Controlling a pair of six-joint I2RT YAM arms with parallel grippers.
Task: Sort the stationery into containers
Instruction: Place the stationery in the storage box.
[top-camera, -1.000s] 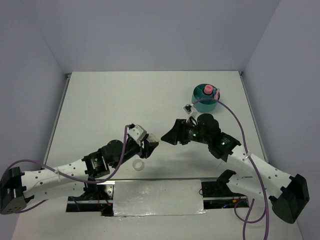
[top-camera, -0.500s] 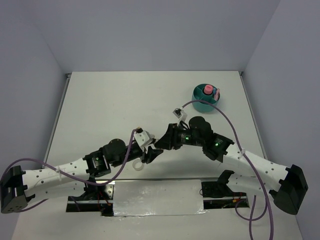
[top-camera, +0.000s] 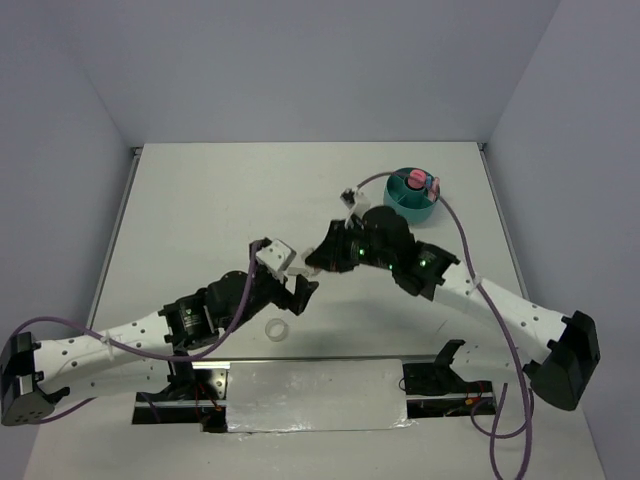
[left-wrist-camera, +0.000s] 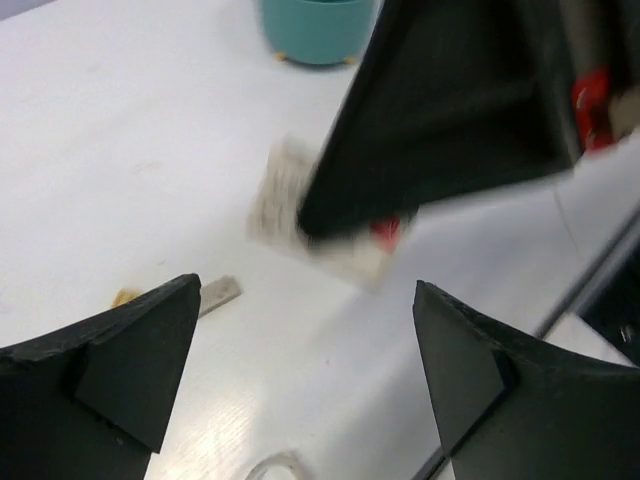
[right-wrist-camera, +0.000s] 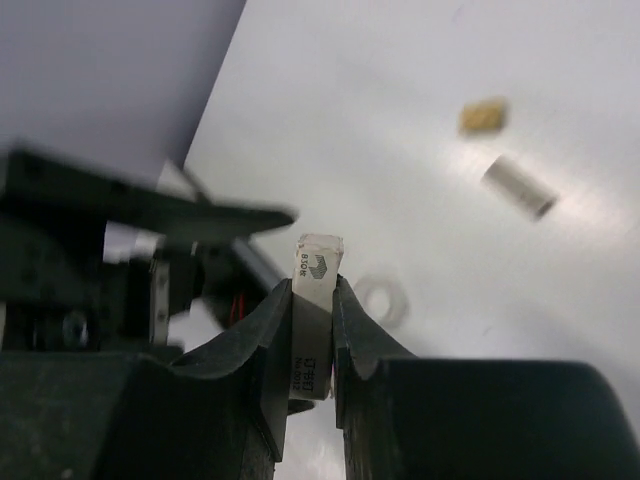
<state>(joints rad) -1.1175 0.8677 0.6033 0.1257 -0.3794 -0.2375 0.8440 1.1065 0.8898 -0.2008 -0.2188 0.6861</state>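
Right gripper (right-wrist-camera: 314, 290) clamped on white block (right-wrist-camera: 318, 255); block has printed label, upright between the fingers, top end sticking out past the fingertips; pair sits mid-counter, slightly left of centre in top view.
Left gripper (left-wrist-camera: 307, 300) fingers wide apart, holding nothing; it is just near of the right gripper, the two close together; left wrist view shows the block, blurred, in the gap ahead of the open fingers; cannot tell if anything touches.
Ring (top-camera: 276, 328) clear, flat on counter (top-camera: 200, 200), near side, just near and left of left gripper; also seen past the block in right wrist view.
Tan block (right-wrist-camera: 483, 116) and short white stick (right-wrist-camera: 518, 186) lie on counter close together but apart; only the wrist views show them, hidden by the arms from above.
Organizer (top-camera: 410, 205) teal, round, far right of counter, well apart from both grippers; right arm cable arcs just beside it.
Pink tube (top-camera: 415, 180) standing in organizer; something blue and red just right of it at the rim, too small to tell; which compartment cannot tell.
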